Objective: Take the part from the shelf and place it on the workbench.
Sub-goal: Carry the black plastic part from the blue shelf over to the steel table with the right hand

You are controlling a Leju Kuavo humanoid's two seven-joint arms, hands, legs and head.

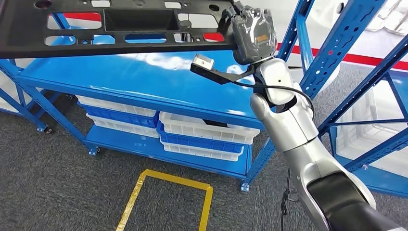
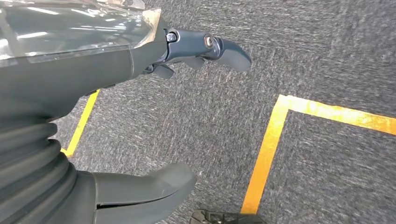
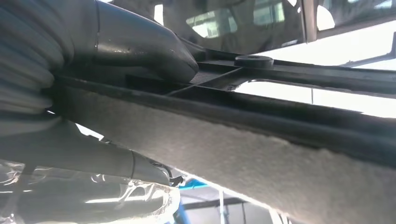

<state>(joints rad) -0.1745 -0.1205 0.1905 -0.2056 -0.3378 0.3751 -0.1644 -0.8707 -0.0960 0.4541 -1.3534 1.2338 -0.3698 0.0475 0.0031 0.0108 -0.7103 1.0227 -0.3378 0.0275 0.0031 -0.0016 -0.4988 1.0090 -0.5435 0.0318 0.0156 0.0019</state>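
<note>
blue shelf (image 1: 144, 79) | lower tier: white and blue bins (image 1: 207, 132) | stands on grey carpet (image 1: 57, 183)

My head camera looks forward and down, taking in my raised right hand (image 1: 250, 33) and the blue shelf (image 1: 139, 77) beyond. My left wrist camera faces the carpet (image 2: 303, 56) closely. My right wrist camera sits tight against the black part (image 3: 280, 116), shared with the head view.

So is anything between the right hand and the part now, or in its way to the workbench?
Nothing lies between them: the right hand already grips the black part at its edge, held above the blue shelf. The workbench isn't in these views, so the way there can't be judged. The left hand hangs open over the floor.
</note>
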